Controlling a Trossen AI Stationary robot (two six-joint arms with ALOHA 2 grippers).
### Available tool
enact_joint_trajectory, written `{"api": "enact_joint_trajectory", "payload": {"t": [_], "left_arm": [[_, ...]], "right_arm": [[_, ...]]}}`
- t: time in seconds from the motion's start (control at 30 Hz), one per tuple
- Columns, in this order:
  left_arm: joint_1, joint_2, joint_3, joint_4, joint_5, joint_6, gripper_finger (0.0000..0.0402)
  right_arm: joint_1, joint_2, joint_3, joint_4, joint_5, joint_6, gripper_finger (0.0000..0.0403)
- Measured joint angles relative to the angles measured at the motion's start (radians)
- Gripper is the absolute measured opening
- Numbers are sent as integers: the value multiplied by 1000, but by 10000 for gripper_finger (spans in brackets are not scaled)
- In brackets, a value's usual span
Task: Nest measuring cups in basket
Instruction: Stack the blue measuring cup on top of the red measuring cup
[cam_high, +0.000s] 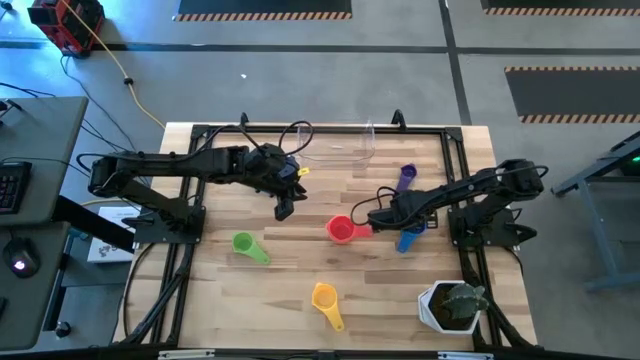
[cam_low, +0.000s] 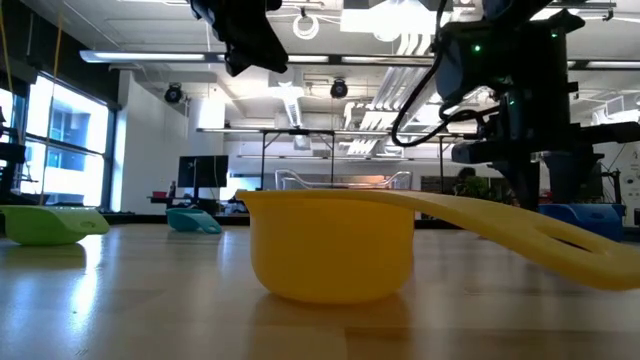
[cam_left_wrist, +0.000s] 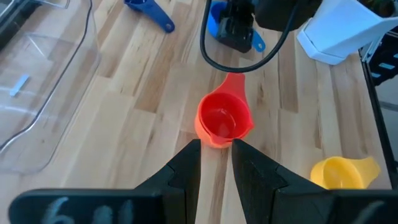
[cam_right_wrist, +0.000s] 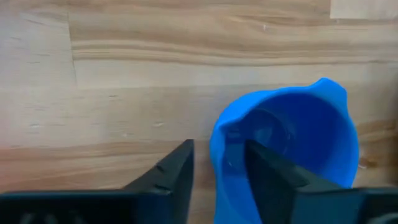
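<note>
My right gripper (cam_right_wrist: 219, 163) points down over the blue cup (cam_right_wrist: 292, 143), which stands on the table; one finger is inside the bowl and one outside its wall (cam_right_wrist: 217, 155), open, with wood showing between the outer finger and the wall. My left gripper (cam_left_wrist: 216, 152) hangs to the left of the red cup (cam_left_wrist: 224, 119), narrowly open and empty. The red cup (cam_high: 341, 229) sits mid-table beside the blue cup (cam_high: 410, 238). The purple cup (cam_high: 406, 177), green cup (cam_high: 248, 246) and yellow cup (cam_high: 326, 300) rest on the wood. A teal cup (cam_low: 195, 220) shows in the low view. The clear basket (cam_high: 335, 148) stands at the far edge.
A white pot with a green plant (cam_high: 455, 305) stands at the near right corner. Black frame rails (cam_high: 455, 170) run along the table's edges. The yellow cup (cam_low: 330, 245) fills the low view's foreground. Bare wood lies between the green and red cups.
</note>
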Motion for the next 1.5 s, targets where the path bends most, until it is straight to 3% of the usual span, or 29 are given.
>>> {"api": "enact_joint_trajectory", "payload": {"t": [0.3,0.57,0.9,1.23,1.5], "left_arm": [[0,0,0,-2,0,12,81],[0,0,0,-3,0,9,81],[0,0,0,-67,2,-54,81],[0,1,0,-79,2,-138,81],[-1,1,0,-79,2,-263,81]], "right_arm": [[0,0,0,-1,0,-25,7],[2,0,38,-10,0,-74,4],[3,0,268,-175,139,-200,2],[-14,0,469,-151,278,-658,1],[-26,-1,511,51,215,-1290,1]]}}
